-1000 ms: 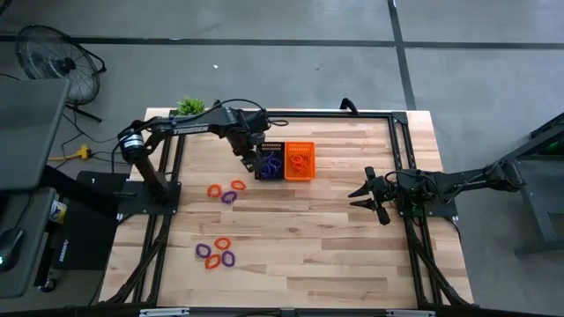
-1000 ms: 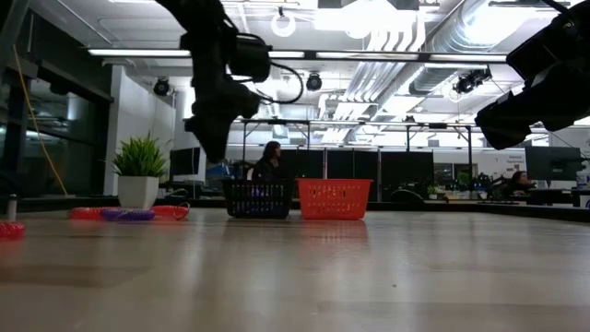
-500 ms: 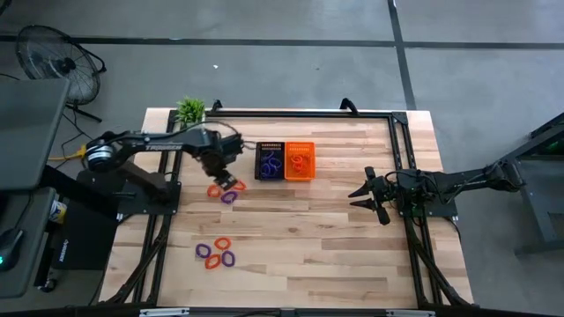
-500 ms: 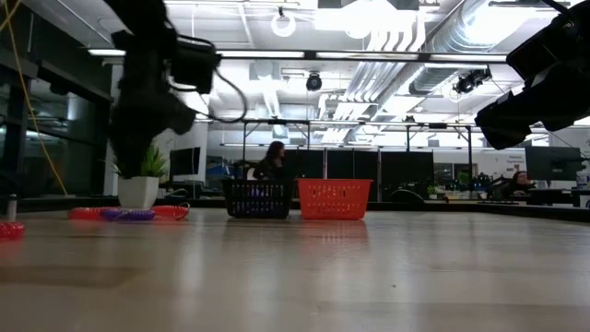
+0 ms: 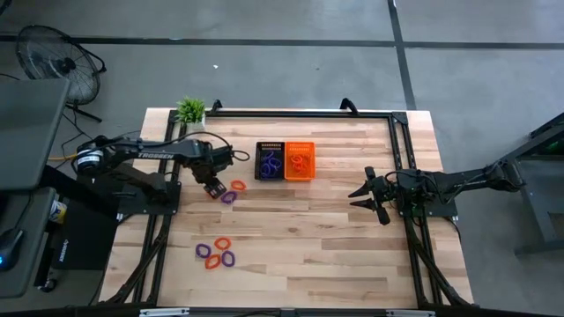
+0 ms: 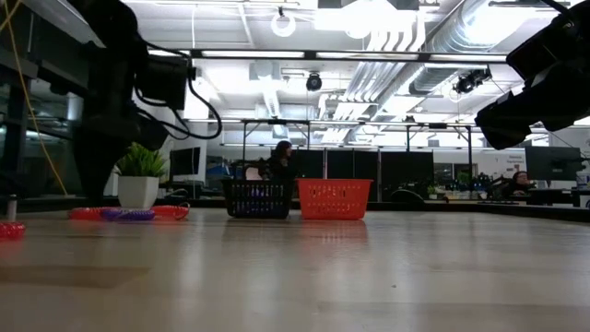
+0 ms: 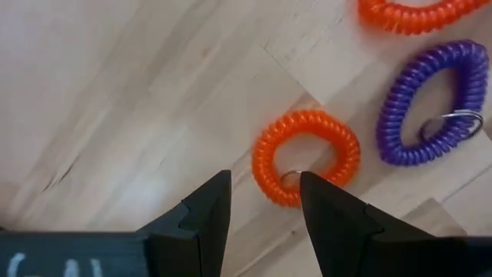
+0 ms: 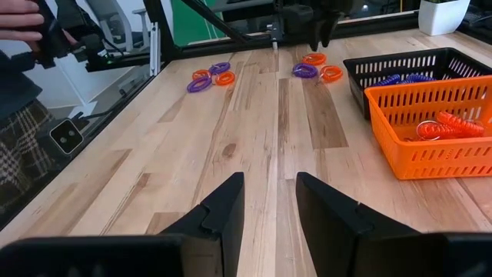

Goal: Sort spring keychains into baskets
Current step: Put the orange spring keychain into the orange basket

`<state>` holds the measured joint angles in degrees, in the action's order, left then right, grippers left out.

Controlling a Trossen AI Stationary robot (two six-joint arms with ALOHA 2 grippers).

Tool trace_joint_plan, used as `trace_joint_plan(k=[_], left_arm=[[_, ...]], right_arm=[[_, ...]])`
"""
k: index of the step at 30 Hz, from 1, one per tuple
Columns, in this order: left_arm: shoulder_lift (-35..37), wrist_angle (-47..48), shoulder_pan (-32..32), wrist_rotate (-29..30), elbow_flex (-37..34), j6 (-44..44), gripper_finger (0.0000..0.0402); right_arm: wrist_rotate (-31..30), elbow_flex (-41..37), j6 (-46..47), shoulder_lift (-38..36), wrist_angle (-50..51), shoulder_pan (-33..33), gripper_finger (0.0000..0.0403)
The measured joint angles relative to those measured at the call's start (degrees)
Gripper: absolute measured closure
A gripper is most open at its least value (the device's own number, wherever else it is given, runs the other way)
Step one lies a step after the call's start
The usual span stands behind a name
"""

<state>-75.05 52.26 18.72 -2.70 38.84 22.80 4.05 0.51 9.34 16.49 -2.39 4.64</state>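
Note:
My left gripper (image 5: 212,187) is open and hangs low over a group of three spring keychains left of the baskets. In the left wrist view its gripper (image 7: 265,183) has an orange keychain (image 7: 307,121) lying flat just ahead of its fingertips, with a purple one (image 7: 400,115) and another orange one (image 7: 411,17) beyond. The black basket (image 5: 270,161) holds purple keychains and the orange basket (image 5: 300,161) holds orange ones; the baskets stand side by side. A second group of keychains (image 5: 216,253) lies nearer the table's near edge. My right gripper (image 5: 363,197) waits open at the table's right.
A small potted plant (image 5: 190,109) stands at the far left corner. A dark metal frame (image 5: 397,150) runs along the table's far and side edges. Bare wood stretches between the baskets and the near edge. A person's hand (image 8: 23,19) shows beyond the table.
My left gripper has swung from beside the black basket toward the table's left and near edge, and come down over the group of three keychains. The keychains and baskets have stayed in place.

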Motion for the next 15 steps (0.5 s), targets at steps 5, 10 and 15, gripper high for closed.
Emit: trace_joint_plan(k=[5,10,15], left_arm=[[0.00,-1.90,0.00,2.31,-1.46,1.31,0.0247],[0.00,-4.09,0.00,3.53,-3.29,1.53,0.0247],[-1.84,-6.42,0.00,2.07,-4.06,2.90,0.0247]], right_arm=[[0.00,0.00,0.01,0.00,-0.02,0.01,0.0289],[0.00,0.00,0.00,0.00,0.00,0.00,0.0289],[0.00,0.00,0.02,0.00,0.00,0.01,0.0289]])
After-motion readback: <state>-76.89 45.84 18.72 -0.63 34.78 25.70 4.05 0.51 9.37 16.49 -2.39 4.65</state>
